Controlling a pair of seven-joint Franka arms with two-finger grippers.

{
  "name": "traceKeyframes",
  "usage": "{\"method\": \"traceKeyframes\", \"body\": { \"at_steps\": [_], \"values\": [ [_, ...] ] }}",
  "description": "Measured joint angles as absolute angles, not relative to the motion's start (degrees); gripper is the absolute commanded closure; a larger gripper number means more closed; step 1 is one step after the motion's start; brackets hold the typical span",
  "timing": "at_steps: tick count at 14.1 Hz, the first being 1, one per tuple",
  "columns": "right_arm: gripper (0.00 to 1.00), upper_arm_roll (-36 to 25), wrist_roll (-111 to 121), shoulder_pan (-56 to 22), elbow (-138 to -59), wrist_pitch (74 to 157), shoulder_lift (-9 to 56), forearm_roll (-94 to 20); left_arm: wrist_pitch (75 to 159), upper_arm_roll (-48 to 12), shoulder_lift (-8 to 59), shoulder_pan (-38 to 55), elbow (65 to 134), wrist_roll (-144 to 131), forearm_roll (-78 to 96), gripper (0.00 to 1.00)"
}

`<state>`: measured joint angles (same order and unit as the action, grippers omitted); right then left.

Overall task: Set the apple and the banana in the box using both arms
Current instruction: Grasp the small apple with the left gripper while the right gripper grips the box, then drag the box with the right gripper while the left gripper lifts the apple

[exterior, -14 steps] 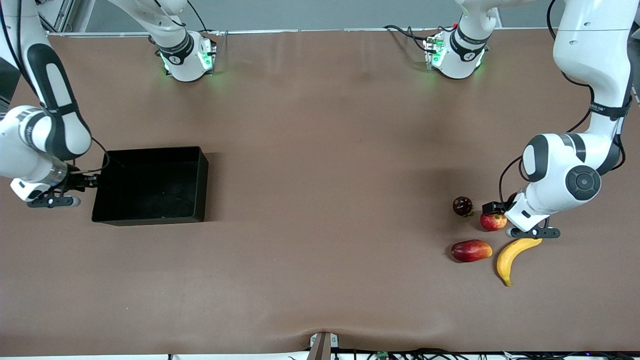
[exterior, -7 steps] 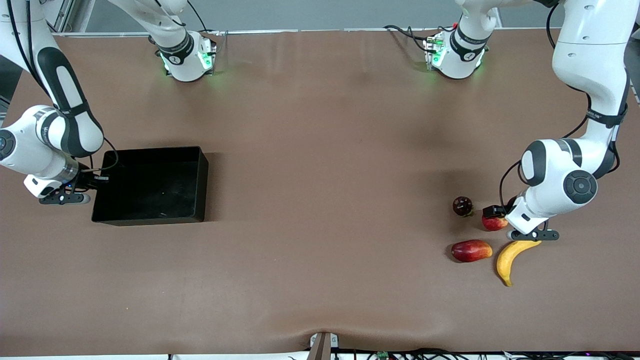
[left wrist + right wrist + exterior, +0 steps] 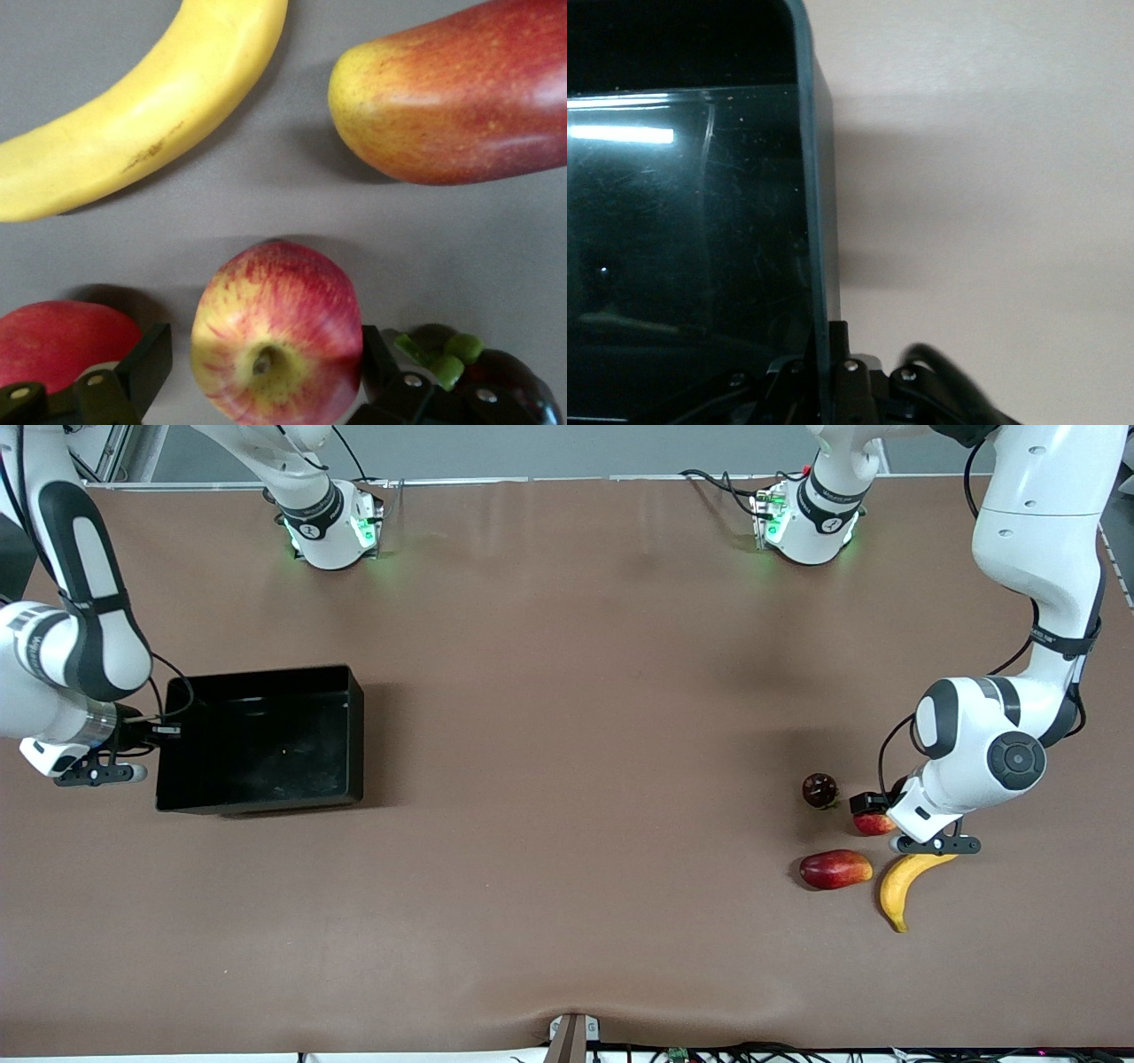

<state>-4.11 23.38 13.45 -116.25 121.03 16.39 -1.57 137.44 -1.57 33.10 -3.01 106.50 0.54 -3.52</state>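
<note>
The apple (image 3: 875, 825), red with yellow streaks, sits on the table toward the left arm's end. In the left wrist view the apple (image 3: 276, 332) lies stem up between the fingers. My left gripper (image 3: 880, 815) is open around it, low over the table; it shows again in the left wrist view (image 3: 264, 365). The yellow banana (image 3: 904, 877) lies nearer the front camera than the apple, and also appears in the left wrist view (image 3: 151, 106). My right gripper (image 3: 162, 729) is shut on the end wall of the black box (image 3: 266, 677). The right wrist view shows the box wall (image 3: 818, 221) held between the jaws.
A red-and-yellow mango-like fruit (image 3: 835, 869) lies beside the banana. A dark round fruit with green leaves (image 3: 819, 790) sits beside the apple. A plain red fruit (image 3: 58, 341) lies close to one finger, hidden under the arm in the front view. The brown table (image 3: 567, 779) stretches between box and fruits.
The right gripper has shifted the box, held by its wall, a little toward the robot bases; it looks slightly raised. The left gripper has come lower around the apple.
</note>
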Motion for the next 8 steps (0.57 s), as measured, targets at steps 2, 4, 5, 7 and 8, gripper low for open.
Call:
{"method": "traceKeyframes", "body": {
  "at_steps": [2, 4, 5, 7, 8],
  "values": [
    [1.0, -3.02, 23.04, 12.54, -113.18, 114.33, 15.08, -2.58, 137.79, -1.77, 33.36, -2.98, 106.47, 0.5, -3.52, 1.0],
    [1.0, -0.8, 20.22, 11.82, -110.39, 109.4, 14.24, -3.23, 137.9, -1.85, 33.37, -2.85, 106.0, 0.48, -3.52, 1.0],
    [1.0, 1.32, 16.63, 11.53, -109.57, 108.1, 13.61, -3.34, 138.03, -1.9, 33.36, -2.8, 105.59, 0.52, -3.52, 1.0],
    [1.0, 6.85, 6.33, 10.51, -108.98, 107.17, 12.36, -3.43, 138.11, -2.12, 32.94, -2.78, 104.47, 0.97, -3.52, 1.0],
    [1.0, 9.83, 0.86, 9.8, -108.9, 107.25, 12.05, -3.46, 138.06, -2.31, 32.19, -2.77, 103.99, 1.05, -3.52, 1.0]
  ]
}}
